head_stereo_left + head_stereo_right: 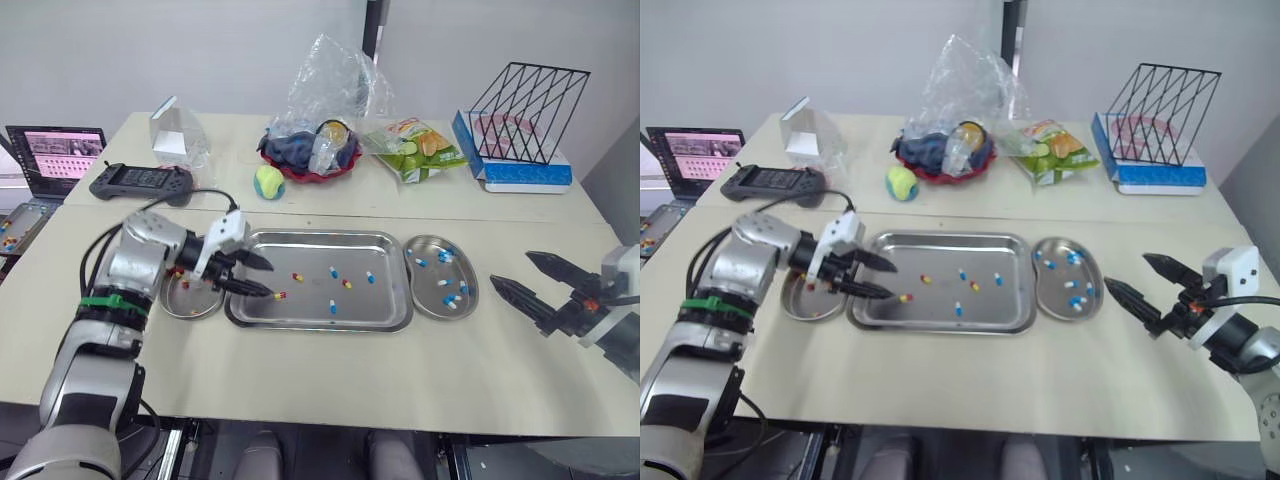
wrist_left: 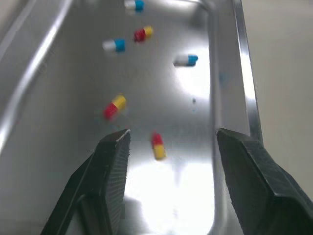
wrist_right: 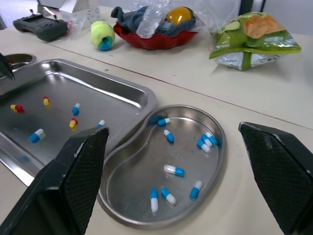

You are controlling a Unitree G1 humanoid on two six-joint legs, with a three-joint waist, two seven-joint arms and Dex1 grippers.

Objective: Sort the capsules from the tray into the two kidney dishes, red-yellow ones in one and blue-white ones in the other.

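A steel tray (image 1: pixel 385 300) in the middle of the table holds several loose capsules, red-yellow and blue-white. My left gripper (image 1: pixel 268 278) is open just over the tray's left end, with a red-yellow capsule (image 2: pixel 157 146) lying between its fingers, untouched. To the tray's left, partly hidden by that arm, a kidney dish (image 1: pixel 190 314) holds red-yellow capsules. The right kidney dish (image 1: pixel 474 285) holds several blue-white capsules (image 3: pixel 174 170). My right gripper (image 1: pixel 512 270) hangs open and empty over the table, to the right of that dish.
Behind the tray are a green-yellow ball (image 1: pixel 268 182), a red bowl under a clear bag (image 1: pixel 310 150), a snack packet (image 1: pixel 415 145), and a wire rack (image 1: pixel 525 100) on a blue box. A black controller (image 1: pixel 140 180) and a laptop (image 1: pixel 55 155) sit far left.
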